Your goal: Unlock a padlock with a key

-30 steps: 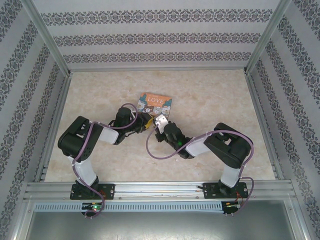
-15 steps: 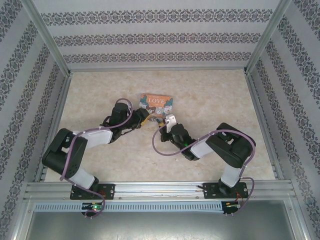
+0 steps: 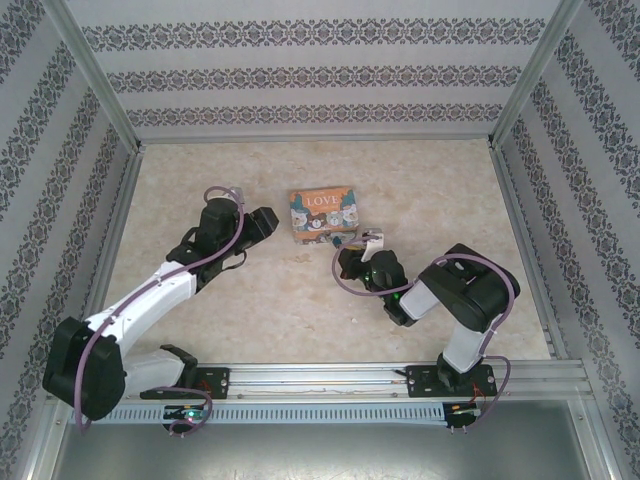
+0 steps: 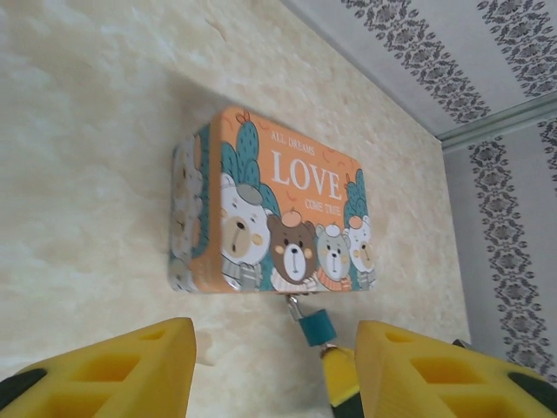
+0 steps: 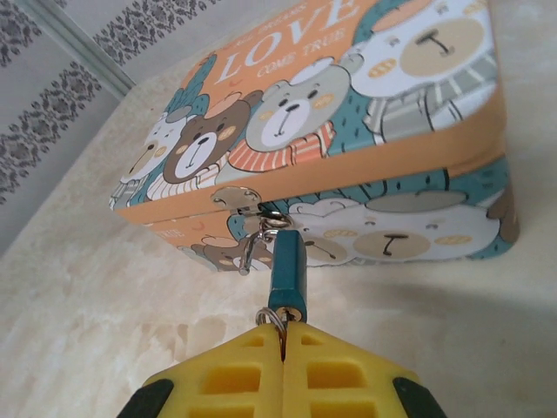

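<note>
The left gripper has backed away to the left of the tin, pads now spread and empty; we judge its steadying is over. The right gripper stays pressed together on the key under the padlock, which hangs at the tin's front edge, centre frame. The right wrist view shows a silver loop dangling beside the padlock; in the left wrist view that is too small to read.

free: bare table left, right, behind tin | blocked: tin's near face, padlock hanging there, right gripper at it | bounds: walls
</note>
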Action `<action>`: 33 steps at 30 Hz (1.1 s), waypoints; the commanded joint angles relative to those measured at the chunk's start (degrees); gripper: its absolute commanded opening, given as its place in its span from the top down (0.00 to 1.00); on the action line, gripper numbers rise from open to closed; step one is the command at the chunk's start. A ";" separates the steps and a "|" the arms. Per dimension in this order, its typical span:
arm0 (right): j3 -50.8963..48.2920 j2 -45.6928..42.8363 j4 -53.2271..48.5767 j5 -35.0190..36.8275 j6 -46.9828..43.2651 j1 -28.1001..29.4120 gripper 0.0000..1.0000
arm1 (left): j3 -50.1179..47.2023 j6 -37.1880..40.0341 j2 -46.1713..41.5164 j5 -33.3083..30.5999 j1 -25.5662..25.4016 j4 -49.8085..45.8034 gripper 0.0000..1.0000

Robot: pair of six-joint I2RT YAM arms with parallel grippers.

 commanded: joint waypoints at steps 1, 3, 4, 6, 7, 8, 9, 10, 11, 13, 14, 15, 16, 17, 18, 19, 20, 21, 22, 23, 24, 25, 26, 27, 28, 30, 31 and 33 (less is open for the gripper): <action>-1.02 0.04 3.62 -3.91 7.11 -1.61 1.00 | -0.44 4.35 -2.49 -3.55 -0.75 -3.26 0.48; -1.21 0.50 3.89 -4.49 8.66 -1.92 1.00 | -0.68 4.96 -3.04 -4.05 -0.72 -3.29 0.47; -1.27 0.67 3.85 -4.16 9.55 -1.95 1.00 | -0.72 5.23 -3.25 -4.23 -0.77 -3.32 0.47; -1.56 1.06 4.10 -3.34 11.29 -2.11 1.00 | -0.69 5.59 -3.44 -4.44 -0.76 -3.56 0.46; -1.56 1.37 4.45 -3.25 12.00 -2.21 1.00 | -0.64 5.79 -3.41 -4.45 -0.77 -3.59 0.46; -1.56 1.62 4.59 -3.24 12.71 -2.26 1.00 | -0.54 5.86 -3.43 -4.32 -0.77 -3.59 0.46; -1.47 1.88 4.72 -3.33 13.09 -2.28 1.00 | -0.58 5.86 -3.38 -4.36 -0.77 -3.57 0.46; -1.35 2.12 4.86 -3.58 13.64 -2.28 1.00 | -0.56 6.04 -3.34 -4.28 -0.77 -3.59 0.46; -1.21 2.34 4.79 -3.84 14.36 -2.43 1.00 | -0.58 6.11 -3.35 -4.17 -0.77 -3.59 0.46; -0.95 3.06 4.86 -4.58 15.68 -2.87 1.00 | -0.61 6.30 -3.35 -4.18 -0.77 -3.84 0.46; -0.78 3.39 4.78 -4.98 16.28 -3.07 1.00 | -0.53 6.39 -3.42 -4.18 -0.71 -3.86 0.46; -0.64 3.73 4.77 -5.28 16.57 -3.20 1.00 | -0.61 6.39 -3.43 -4.18 -0.62 -3.94 0.45; -0.34 4.09 4.77 -5.80 16.82 -3.31 1.00 | -0.71 6.48 -3.45 -4.25 -0.63 -3.94 0.45; -0.13 4.44 4.54 -6.32 16.93 -3.34 1.00 | -0.82 6.53 -3.54 -4.27 -0.61 -3.95 0.45; 0.07 4.75 4.49 -6.63 17.03 -3.34 1.00 | -0.85 6.56 -3.51 -4.27 -0.63 -3.94 0.45; 0.23 5.02 4.51 -6.88 17.18 -3.34 1.00 | -0.88 6.65 -3.47 -4.27 -0.53 -3.95 0.45; 0.33 5.29 4.44 -6.93 17.28 -3.34 1.00 | -1.01 6.65 -3.50 -4.31 -0.55 -3.94 0.45; 0.42 5.42 4.34 -6.80 17.36 -3.34 1.00 | -1.04 6.64 -3.54 -4.36 -0.47 -3.94 0.45; 0.29 5.59 4.29 -6.52 17.50 -3.34 1.00 | -1.06 6.75 -3.54 -4.36 -0.42 -3.93 0.45; 0.29 5.58 3.97 -6.26 17.55 -3.42 1.00 | -1.16 6.74 -3.49 -4.28 -0.33 -3.93 0.45; 0.29 5.60 3.69 -6.10 17.50 -3.49 1.00 | -1.15 6.74 -3.52 -4.27 -0.31 -3.94 0.45; 0.29 5.60 3.43 -5.94 17.29 -3.52 1.00 | -1.14 6.76 -3.51 -4.18 -0.26 -3.94 0.45; 0.29 5.60 3.12 -5.92 17.19 -3.60 1.00 | -1.19 6.89 -3.45 -4.10 -0.22 -3.95 0.45; 0.21 5.60 3.02 -5.88 17.12 -3.60 1.00 | -1.15 6.90 -3.45 -4.01 -0.16 -3.95 0.45; 0.20 5.60 2.89 -5.83 17.10 -3.62 1.00 | -1.17 6.95 -3.41 -4.01 -0.11 -3.90 0.45; 0.24 5.58 2.67 -5.96 17.02 -3.60 1.00 | -1.17 6.94 -3.35 -4.01 -0.07 -3.90 0.45; 0.29 5.49 2.51 -6.05 16.89 -3.68 1.00 | -1.14 6.84 -3.30 -4.01 -0.02 -3.86 0.45; 0.28 5.43 2.07 -6.22 16.69 -3.73 1.00 | -1.17 6.91 -3.32 -4.01 0.00 -3.86 0.45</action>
